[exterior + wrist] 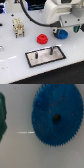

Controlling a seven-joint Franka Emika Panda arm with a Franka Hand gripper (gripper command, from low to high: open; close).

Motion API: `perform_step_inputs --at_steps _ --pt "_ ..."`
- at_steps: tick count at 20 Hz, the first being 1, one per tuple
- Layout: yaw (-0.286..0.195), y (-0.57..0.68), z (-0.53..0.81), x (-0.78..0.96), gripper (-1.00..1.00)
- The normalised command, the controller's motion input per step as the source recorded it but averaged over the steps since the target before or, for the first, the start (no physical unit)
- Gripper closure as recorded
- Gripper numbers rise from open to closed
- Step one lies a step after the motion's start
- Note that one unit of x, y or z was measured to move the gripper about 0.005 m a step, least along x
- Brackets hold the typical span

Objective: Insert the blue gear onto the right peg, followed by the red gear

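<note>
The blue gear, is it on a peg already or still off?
Still off. The blue gear lies flat on the white table, apart from the silvery plate with its pegs.

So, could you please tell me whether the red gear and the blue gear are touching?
Apart. The exterior view shows bare white table between the red gear and the blue gear, which sits under the claw.

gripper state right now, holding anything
gripper: above the blue gear, which seems to lie on the table; cannot tell whether open or shut.
</note>
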Motion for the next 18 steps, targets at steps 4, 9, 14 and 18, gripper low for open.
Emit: perform_step_inputs --at_steps 4,9,14,18 --pt "0.000 -0.02 -0.32 -0.33 -1.00" --pt "0.000 -0.05 -0.09 -0.19 1.00" --pt "0.000 -0.05 -0.11 -0.30 1.00" --pt "0.000 -0.01 -0.09 -0.33 1.00"
